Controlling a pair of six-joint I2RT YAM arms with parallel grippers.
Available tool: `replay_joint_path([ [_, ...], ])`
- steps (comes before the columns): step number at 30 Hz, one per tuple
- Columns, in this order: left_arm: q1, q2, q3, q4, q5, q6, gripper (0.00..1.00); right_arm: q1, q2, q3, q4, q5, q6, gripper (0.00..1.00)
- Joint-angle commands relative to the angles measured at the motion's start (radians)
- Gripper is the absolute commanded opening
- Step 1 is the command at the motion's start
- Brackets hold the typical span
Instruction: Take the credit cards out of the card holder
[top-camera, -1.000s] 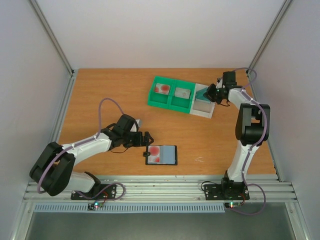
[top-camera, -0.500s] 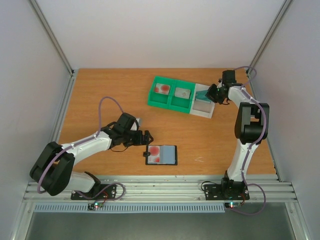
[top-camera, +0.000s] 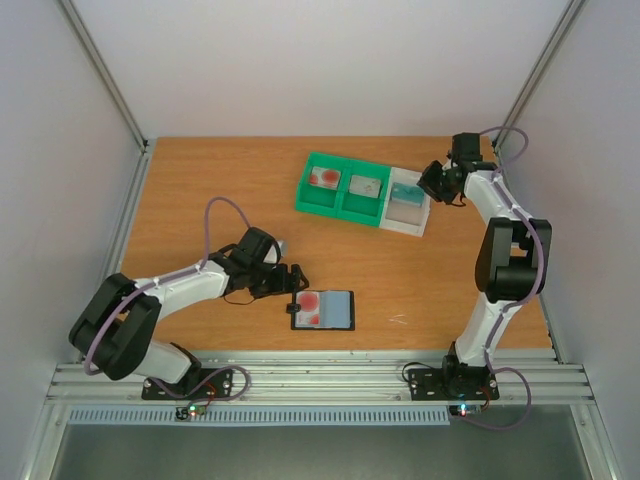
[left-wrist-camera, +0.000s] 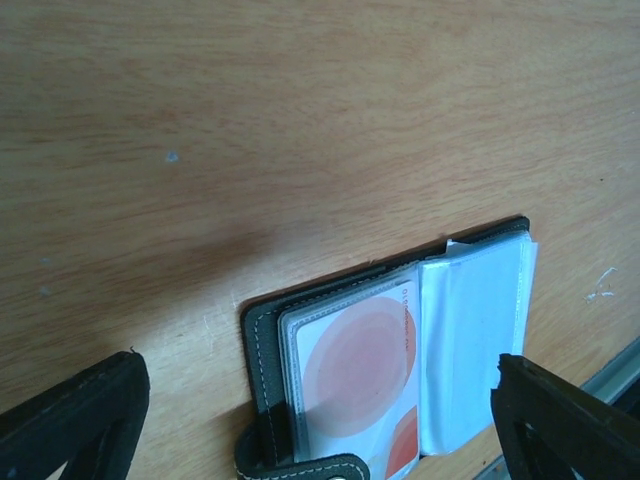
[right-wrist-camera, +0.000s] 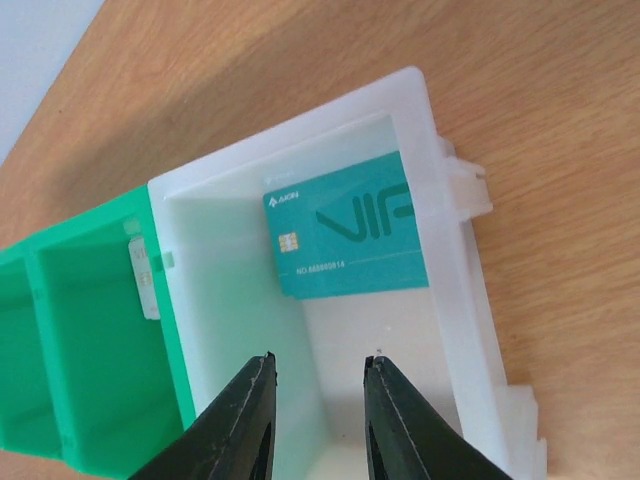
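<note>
**One card left in the holder, and the holder is loose**

Left claw (top-camera: 296, 281): jaws wide, empty, low over the worktop (top-camera: 200, 190) just left of the card holder (top-camera: 323, 310). The holder lies open and flat by the near edge, about mid-width. A red-marked card (left-wrist-camera: 355, 370) sits in its left half under a clear pocket. The right half shows only clear sleeves (left-wrist-camera: 470, 340), and I can't tell whether a card is inside them.

Risks, as I judge them:
- Nothing pins the holder down. A push from the left could slide it along the worktop instead of freeing the card.
- If the claw pinches pocket and card together, the whole holder probably lifts.
- The strap (left-wrist-camera: 300, 465) at the holder's near-left corner sits in the claw's approach and could snag a finger.
- The wide jaws straddle the holder in the wrist view, so closing from here would grab the cover, not the card.

The green tray (top-camera: 335, 208) sits toward the far edge, right of centre. Another red-marked card (top-camera: 325, 178) is in its left compartment, a grey card (top-camera: 367, 185) in its right. The white tray (right-wrist-camera: 465, 300) butts against its right side, with the teal card (right-wrist-camera: 345, 240) lying flat inside, free of any grip.

Right claw (right-wrist-camera: 320, 358): narrow gap, empty, hovering over the white tray near the far right corner. It's well apart from the holder, so it can't brace it from there.
</note>
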Motion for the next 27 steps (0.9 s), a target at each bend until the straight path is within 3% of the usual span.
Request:
replay_joint_path([
  [1, 0.005, 0.014, -0.003, 0.049, 0.062, -0.021, 0.93, 0.014, -0.076, -0.042, -0.026, -0.026, 0.039, 0.25],
  [15, 0.006, -0.031, -0.013, 0.044, 0.125, -0.063, 0.82, 0.165, -0.316, -0.292, -0.024, -0.156, 0.099, 0.27],
  [27, 0.006, -0.014, -0.055, 0.134, 0.180, -0.110, 0.57, 0.475, -0.467, -0.470, 0.017, -0.171, 0.103, 0.28],
])
